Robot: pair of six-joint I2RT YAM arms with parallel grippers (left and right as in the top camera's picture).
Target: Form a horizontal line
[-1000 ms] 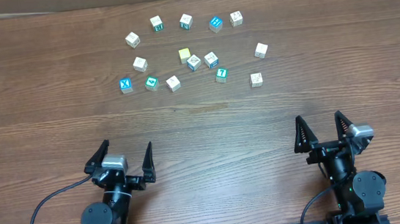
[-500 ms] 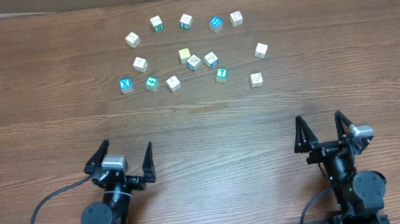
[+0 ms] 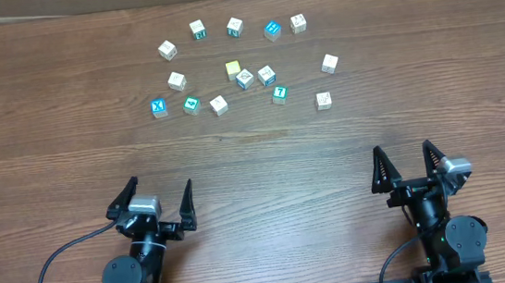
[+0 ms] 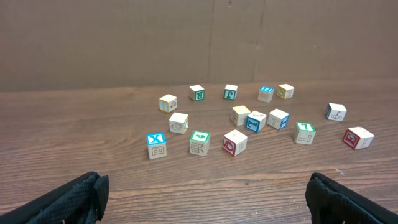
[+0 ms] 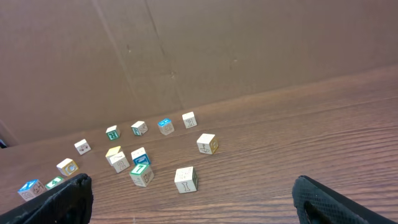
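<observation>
Brown wooden table (image 3: 254,160) with a cardboard wall (image 4: 124,43) along its far edge. The cubes (image 3: 218,105) sit in a loose scatter on the far half of the table, roughly in the middle, most of them apart from one another. No straight line is formed yet. The tightest group is in the centre of the scatter: a yellow-topped cube (image 3: 233,68), a blue-edged cube (image 3: 244,77) just beside it, and a white cube (image 3: 267,75) close on the right. Whether they touch, I cannot tell. A blue X cube (image 3: 158,107) marks the near left end of the spread.

Down at the near edge, the left gripper (image 3: 159,183) hangs above the wood with its fingers (image 4: 68,202) spread wide, holding nothing. Over on the right, the right gripper (image 3: 401,148) shows the same picture, fingers (image 5: 56,199) parted and empty. Both are well apart from the cubes.
</observation>
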